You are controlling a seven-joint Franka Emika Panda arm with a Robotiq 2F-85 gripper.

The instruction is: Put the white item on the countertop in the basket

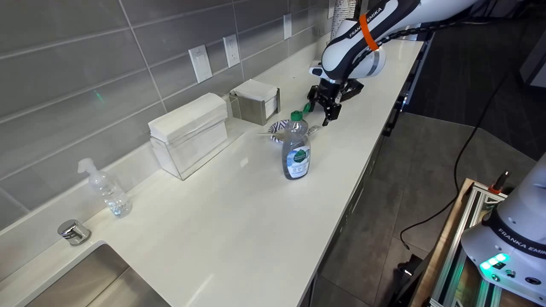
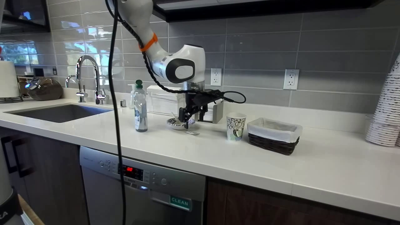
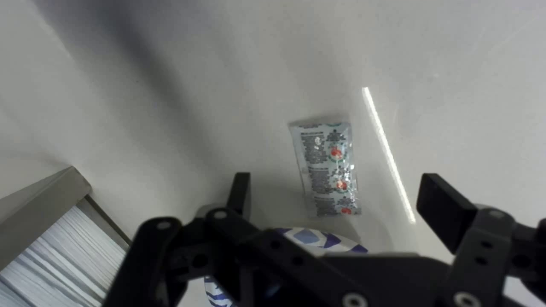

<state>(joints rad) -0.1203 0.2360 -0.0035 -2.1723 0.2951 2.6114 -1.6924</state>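
Packet [image 3: 326,170], likely the white item, lies flat on the bench [image 2: 328,162] just beside the patterned bowl [image 3: 309,236]; the end effector [image 3: 337,187] hangs near it, spread wide, holding nothing. Grasp, carry and release into the lined wicker basket [image 2: 272,143] seem left.

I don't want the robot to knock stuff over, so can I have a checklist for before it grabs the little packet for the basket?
1. Gripper open: ok, its fingers are wide apart.
2. Packet lined up: ok, in the wrist view it shows between the fingers.
3. Gripper low enough: not ok, it is still above the packet.
4. Bowl out of the way: not ok, its rim is right by the packet.
5. Cup out of the way: not ok, it stands between packet and basket and might get bumped.
6. Room in the basket: cannot tell, the top is open but the bottom is hidden.
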